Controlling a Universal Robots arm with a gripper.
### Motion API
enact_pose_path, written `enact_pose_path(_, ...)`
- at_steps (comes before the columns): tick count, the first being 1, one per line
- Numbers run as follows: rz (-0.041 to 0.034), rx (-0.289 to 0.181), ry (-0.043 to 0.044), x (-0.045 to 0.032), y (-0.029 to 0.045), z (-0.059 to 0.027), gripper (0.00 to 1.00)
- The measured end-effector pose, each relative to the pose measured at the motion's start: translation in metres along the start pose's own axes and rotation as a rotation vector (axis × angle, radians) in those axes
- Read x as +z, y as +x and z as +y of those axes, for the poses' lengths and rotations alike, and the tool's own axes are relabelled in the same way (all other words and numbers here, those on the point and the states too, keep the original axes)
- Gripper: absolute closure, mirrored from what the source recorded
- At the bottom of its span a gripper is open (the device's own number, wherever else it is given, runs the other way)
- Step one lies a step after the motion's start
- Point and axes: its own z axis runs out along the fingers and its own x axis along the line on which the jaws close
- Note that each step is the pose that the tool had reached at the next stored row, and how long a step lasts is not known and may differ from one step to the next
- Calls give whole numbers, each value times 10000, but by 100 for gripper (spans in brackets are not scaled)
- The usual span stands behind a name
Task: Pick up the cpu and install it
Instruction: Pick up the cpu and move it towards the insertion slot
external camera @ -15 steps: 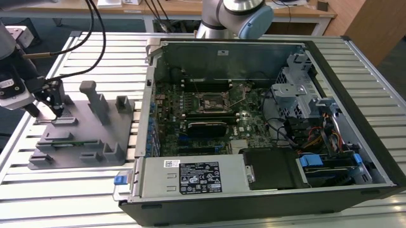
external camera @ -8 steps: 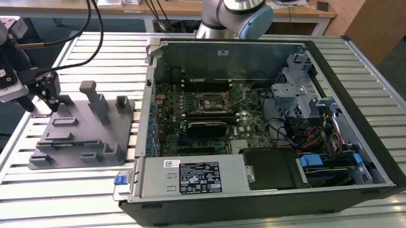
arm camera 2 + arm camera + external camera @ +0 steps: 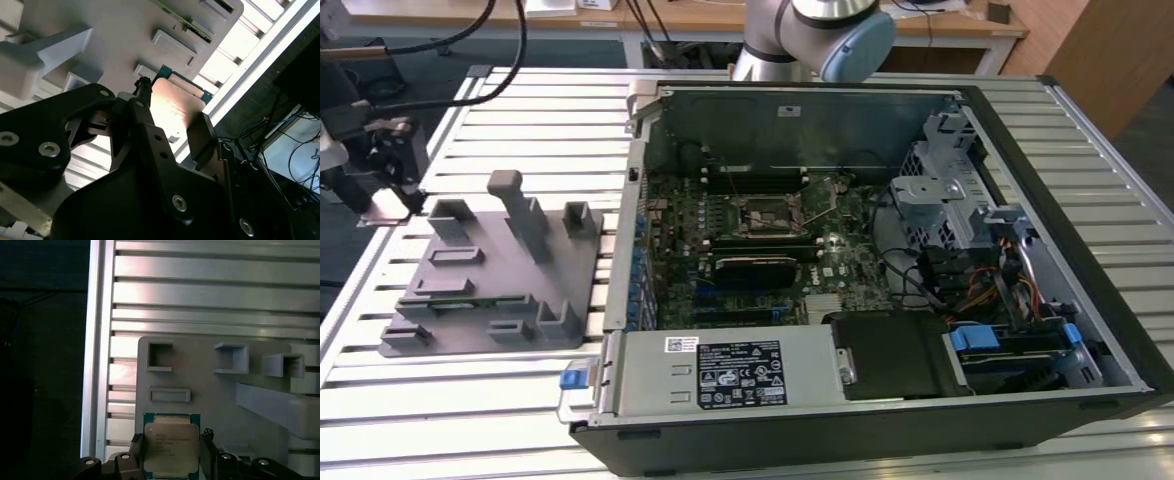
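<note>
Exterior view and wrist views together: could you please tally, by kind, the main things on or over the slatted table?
computer case: 1
grey fixture block: 1
cpu: 1
gripper: 1
Total: 4

The ribbed silver bench catches bright glare along its slats. Behind it stand pale wooden desks on a dark floor, where loose cables lie.
</note>
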Motion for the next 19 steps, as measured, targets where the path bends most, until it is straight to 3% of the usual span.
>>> enact_pose_path(19, 0, -1, 3, -863, 9, 21, 47)
